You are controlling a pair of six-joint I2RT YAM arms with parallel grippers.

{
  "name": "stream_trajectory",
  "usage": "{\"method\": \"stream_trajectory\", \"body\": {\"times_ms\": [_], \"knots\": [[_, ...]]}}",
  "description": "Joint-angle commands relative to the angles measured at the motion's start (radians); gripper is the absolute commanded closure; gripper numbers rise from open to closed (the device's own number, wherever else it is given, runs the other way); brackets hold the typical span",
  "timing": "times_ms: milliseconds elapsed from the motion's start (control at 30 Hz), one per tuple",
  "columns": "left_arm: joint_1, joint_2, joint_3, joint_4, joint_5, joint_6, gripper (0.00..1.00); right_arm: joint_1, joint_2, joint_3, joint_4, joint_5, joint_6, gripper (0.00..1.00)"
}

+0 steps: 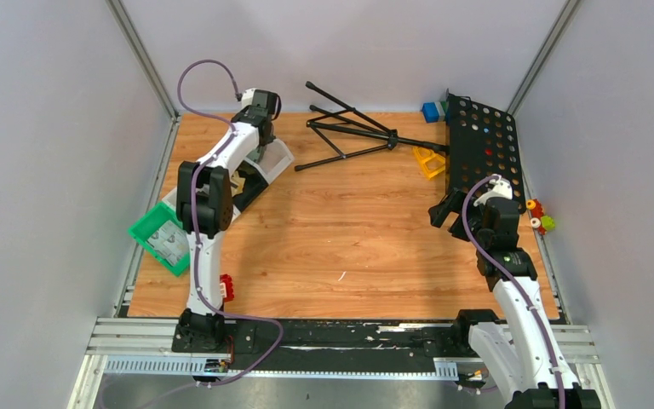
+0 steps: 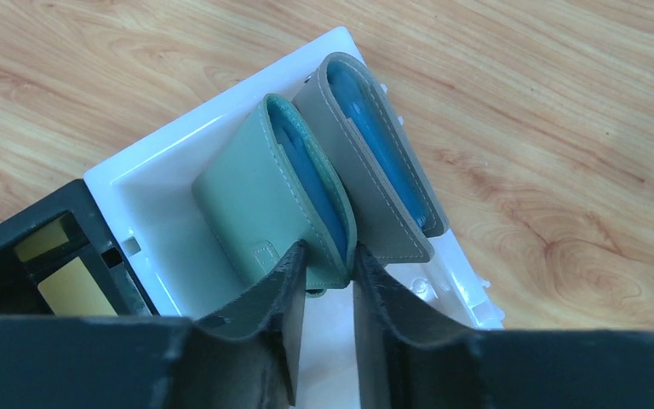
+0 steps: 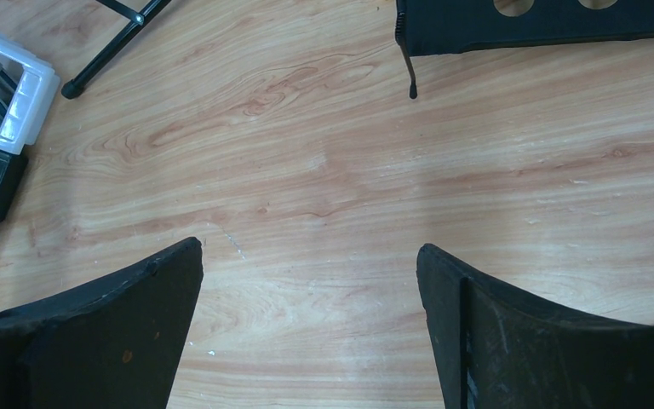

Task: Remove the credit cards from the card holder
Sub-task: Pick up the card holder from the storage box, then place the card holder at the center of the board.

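Card holder (image 2: 251,192) edge pinched between left tool's (image 2: 329,257) jaws.

I find no text, number or brand that I can read in any view; the card holder (image 2: 255,196) bears only a small pressed outline on its cover, with no letters I can make out; the pale items (image 1: 169,241) in the green tray (image 1: 142,232) show dark print too small to read.

Back left: card holder (image 2: 255,196) in tray (image 2: 157,170)
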Motion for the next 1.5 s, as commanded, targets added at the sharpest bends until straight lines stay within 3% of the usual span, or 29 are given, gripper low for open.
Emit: {"method": "stream_trajectory", "body": {"times_ms": [0, 133, 167, 467, 733, 967, 1133, 1367, 1400, 1467], "knots": [[0.021, -0.05, -0.014, -0.002, -0.014, -0.005, 0.74, -0.002, -0.008, 0.032, 0.017, -0.013, -0.002, 0.04], [0.024, -0.141, -0.077, 0.014, -0.019, 0.007, 0.98, -0.002, -0.006, 0.032, 0.018, -0.018, 0.003, 0.04], [0.025, -0.161, -0.09, 0.013, -0.019, 0.013, 1.0, -0.002, -0.005, 0.034, 0.017, -0.02, 0.003, 0.04], [0.027, -0.419, -0.287, 0.126, 0.058, 0.065, 1.0, -0.002, 0.014, 0.046, 0.02, -0.054, 0.017, 0.04], [0.027, -0.681, -0.444, 0.179, 0.423, 0.014, 1.0, -0.002, 0.035, 0.087, 0.013, -0.1, 0.008, 0.05], [-0.04, -0.883, -0.812, 0.498, 0.846, -0.212, 1.0, -0.001, 0.063, 0.083, 0.043, -0.359, 0.005, 0.08], [-0.263, -0.957, -1.014, 0.637, 0.773, -0.244, 1.0, 0.03, 0.111, 0.066, 0.046, -0.49, 0.005, 0.08], [-0.411, -0.964, -1.276, 0.824, 0.7, -0.281, 1.0, 0.222, 0.131, 0.015, 0.041, -0.376, 0.025, 0.14], [-0.421, -0.966, -1.299, 0.836, 0.709, -0.26, 0.94, 0.251, 0.133, 0.007, 0.041, -0.353, 0.026, 0.14], [-0.443, -0.983, -1.332, 0.815, 0.7, -0.219, 0.74, 0.302, 0.143, -0.004, 0.039, -0.306, 0.028, 0.14]]}}
